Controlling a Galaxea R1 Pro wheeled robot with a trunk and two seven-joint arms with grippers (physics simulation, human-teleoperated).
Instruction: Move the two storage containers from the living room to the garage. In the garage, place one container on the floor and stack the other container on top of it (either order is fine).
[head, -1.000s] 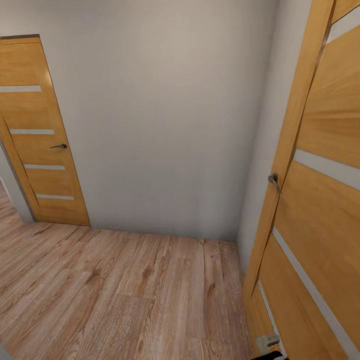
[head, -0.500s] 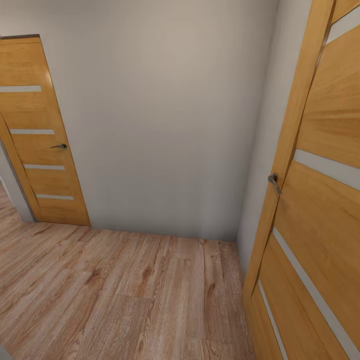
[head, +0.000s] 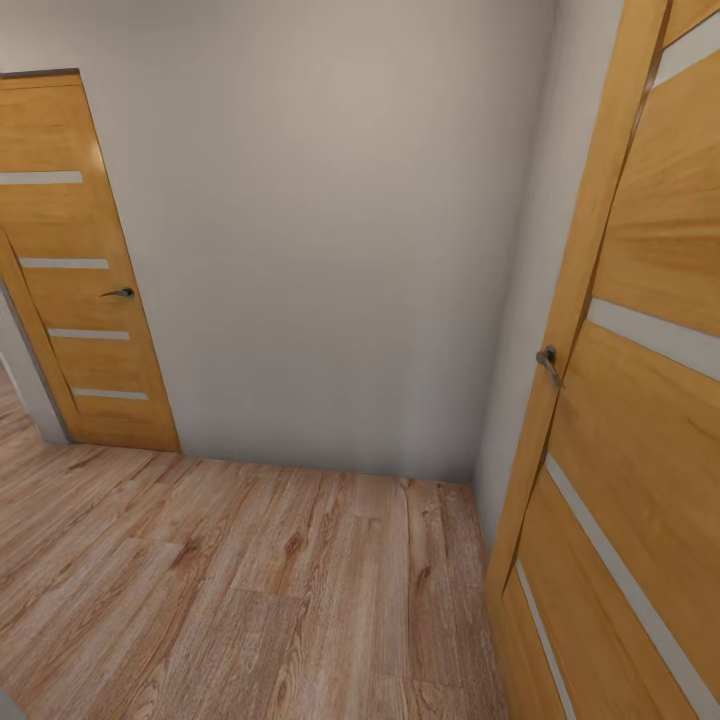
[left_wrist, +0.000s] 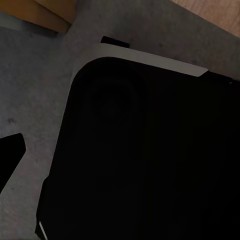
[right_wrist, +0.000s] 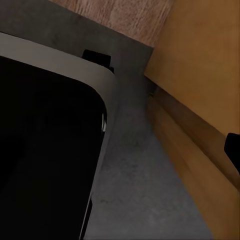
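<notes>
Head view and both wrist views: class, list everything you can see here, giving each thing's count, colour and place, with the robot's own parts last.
Wooden doors: two, orange-brown with pale stripes; one at far left, one close at right.
Door handles: two, dark metal; one on the left door, one on the right door.
Wall: one, pale grey, straight ahead.
Plank floor: one, light wood, below the wall.
Concrete floor: one, dark grey, under the robot.
Robot base: one, black with grey rim, seen by both wrist cameras.
</notes>
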